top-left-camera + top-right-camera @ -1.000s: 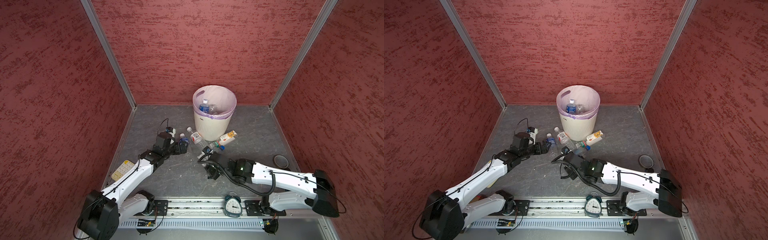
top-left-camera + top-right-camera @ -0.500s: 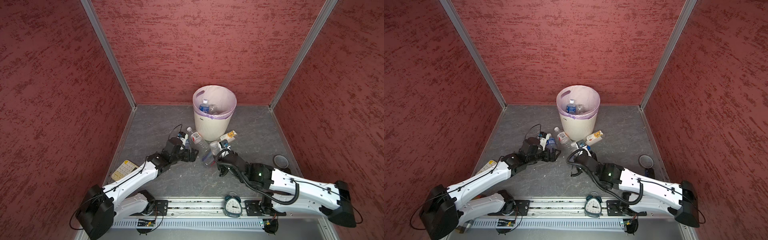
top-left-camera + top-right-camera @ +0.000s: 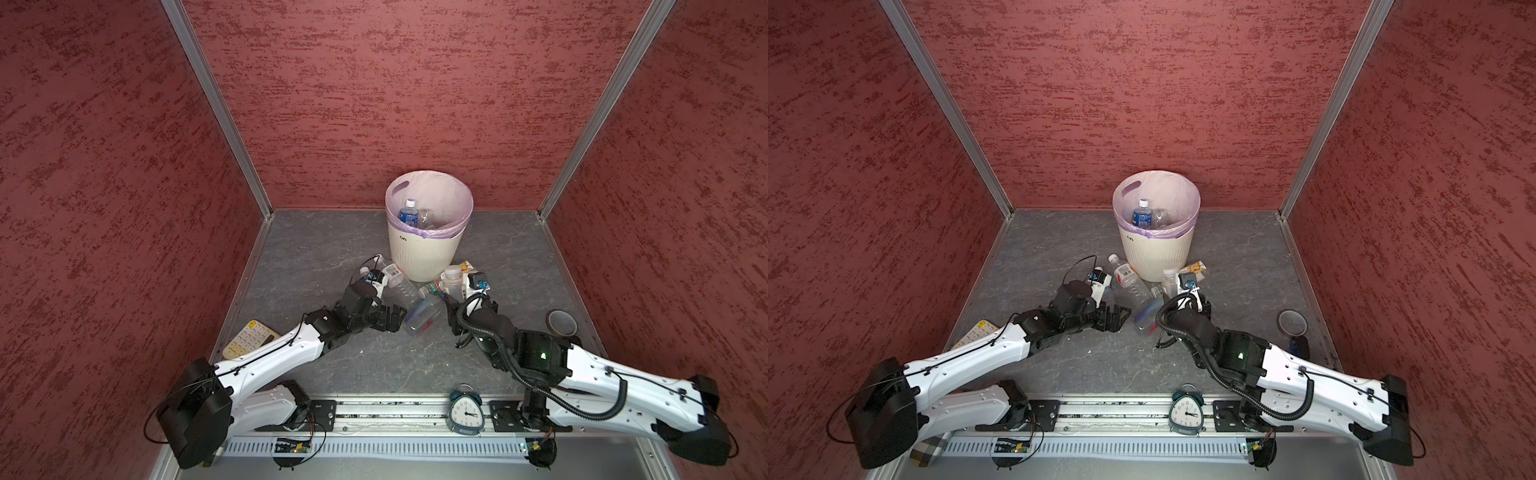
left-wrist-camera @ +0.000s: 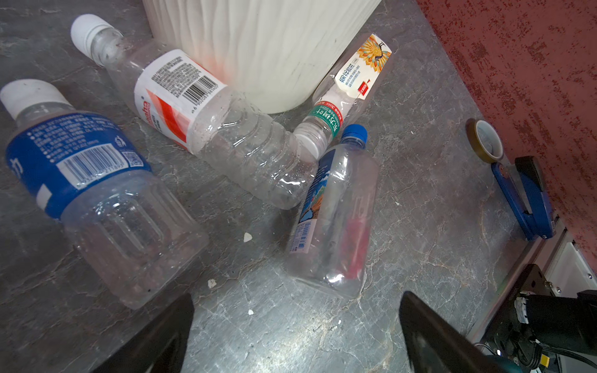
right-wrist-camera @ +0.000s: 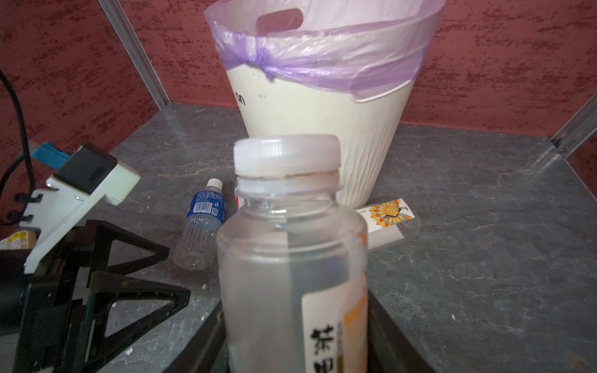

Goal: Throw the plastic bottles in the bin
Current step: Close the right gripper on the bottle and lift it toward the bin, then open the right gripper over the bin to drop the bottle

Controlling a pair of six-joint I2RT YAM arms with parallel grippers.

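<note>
Two bottles (image 3: 406,215) sit inside the bin (image 3: 424,253); four more lie at the bin's foot. Right gripper (image 3: 456,293) clamps a white-capped bottle (image 5: 290,245) upright, just before the bin. Carry step: next needs a lift over the bin's rim, then release. Left gripper (image 4: 295,336) gapes wide, empty, facing the blue-capped bottle (image 4: 332,219).
</note>
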